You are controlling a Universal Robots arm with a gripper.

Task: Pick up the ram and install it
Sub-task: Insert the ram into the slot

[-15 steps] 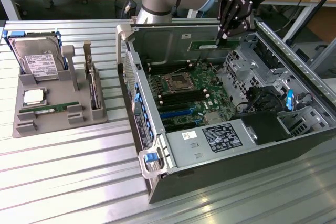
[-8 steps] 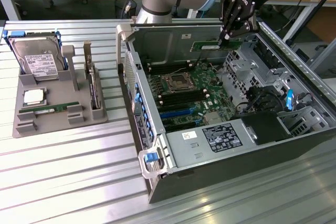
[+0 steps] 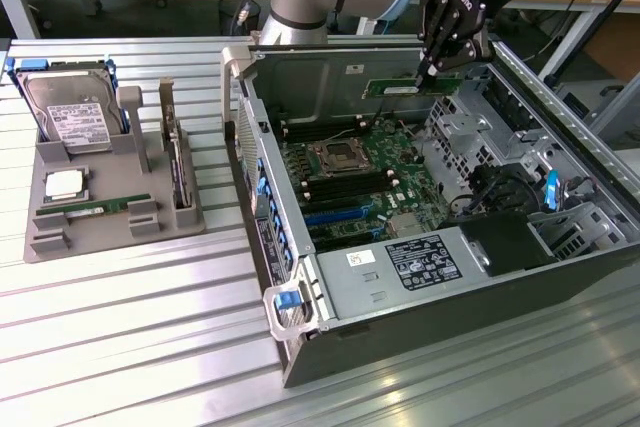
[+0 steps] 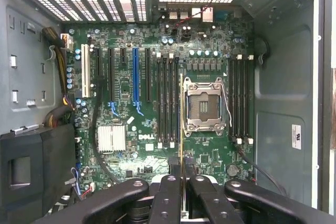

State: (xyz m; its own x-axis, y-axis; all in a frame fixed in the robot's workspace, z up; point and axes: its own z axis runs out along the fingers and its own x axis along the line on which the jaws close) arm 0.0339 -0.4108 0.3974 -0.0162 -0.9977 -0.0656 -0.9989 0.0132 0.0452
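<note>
The pincer [image 4: 182, 174] is clenched on the ram [image 4: 181, 124]. The ram juts out from between the fingertips edge-on, a thin line over the motherboard [image 4: 152, 156], running along the memory slots [image 4: 167, 103] just beside the CPU socket [image 4: 202, 103]. In the exterior view the pincer [image 3: 431, 71] hangs over the open case [image 3: 400, 297], which rests on the tabletop [image 3: 120, 347]. The ram [image 3: 398, 87] lies level above the board, near the case's far wall, most of it reaching toward the exterior view's left.

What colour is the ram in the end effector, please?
The ram is green, clearest in exterior view.
</note>
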